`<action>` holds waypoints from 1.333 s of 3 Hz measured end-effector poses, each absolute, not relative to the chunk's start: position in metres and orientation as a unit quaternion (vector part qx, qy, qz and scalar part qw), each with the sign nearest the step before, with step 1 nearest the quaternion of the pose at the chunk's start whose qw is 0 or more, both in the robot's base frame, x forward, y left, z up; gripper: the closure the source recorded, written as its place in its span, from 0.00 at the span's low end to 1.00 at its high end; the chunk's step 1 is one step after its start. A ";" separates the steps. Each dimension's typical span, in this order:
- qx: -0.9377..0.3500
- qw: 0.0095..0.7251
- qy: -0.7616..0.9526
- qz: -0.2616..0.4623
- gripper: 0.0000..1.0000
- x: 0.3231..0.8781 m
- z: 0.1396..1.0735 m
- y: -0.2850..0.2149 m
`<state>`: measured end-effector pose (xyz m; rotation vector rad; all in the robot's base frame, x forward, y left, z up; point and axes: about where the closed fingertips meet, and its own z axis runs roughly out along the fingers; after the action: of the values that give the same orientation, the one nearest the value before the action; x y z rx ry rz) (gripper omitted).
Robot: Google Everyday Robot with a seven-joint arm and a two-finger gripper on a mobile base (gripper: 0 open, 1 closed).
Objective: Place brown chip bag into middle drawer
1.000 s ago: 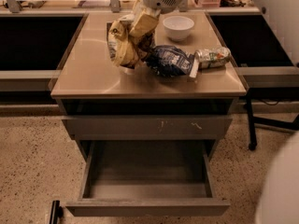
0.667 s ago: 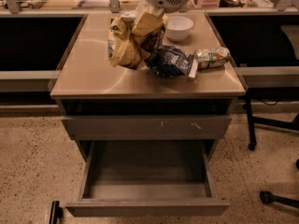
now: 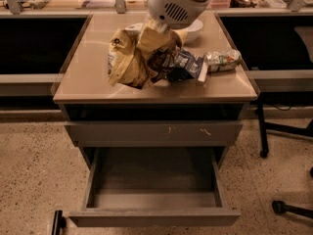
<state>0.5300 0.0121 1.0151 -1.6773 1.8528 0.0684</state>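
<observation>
Gripper (image 3: 161,23) hidden behind brown chip bag (image 3: 128,62)

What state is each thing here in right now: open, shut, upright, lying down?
White end effector: above the tabletop, on the chip bag's top.
Large crinkled brown-and-yellow chip bag: crumpled, top under the end effector.
Wide grey metal middle drawer: open, empty.
Scratched grey upper drawer: shut.
Dark blue bag: lying down.
White bowl: upright.

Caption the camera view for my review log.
Gripper at the top of the brown chip bag over the cabinet top, middle drawer open and empty below.
</observation>
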 end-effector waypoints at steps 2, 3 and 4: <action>-0.624 0.318 0.713 0.022 1.00 0.508 1.008 0.016; -0.592 0.324 0.737 0.030 1.00 0.467 0.993 0.022; -0.572 0.323 0.752 0.059 1.00 0.440 0.968 0.033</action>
<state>0.4400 0.0333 0.9682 -1.5001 1.9732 0.1560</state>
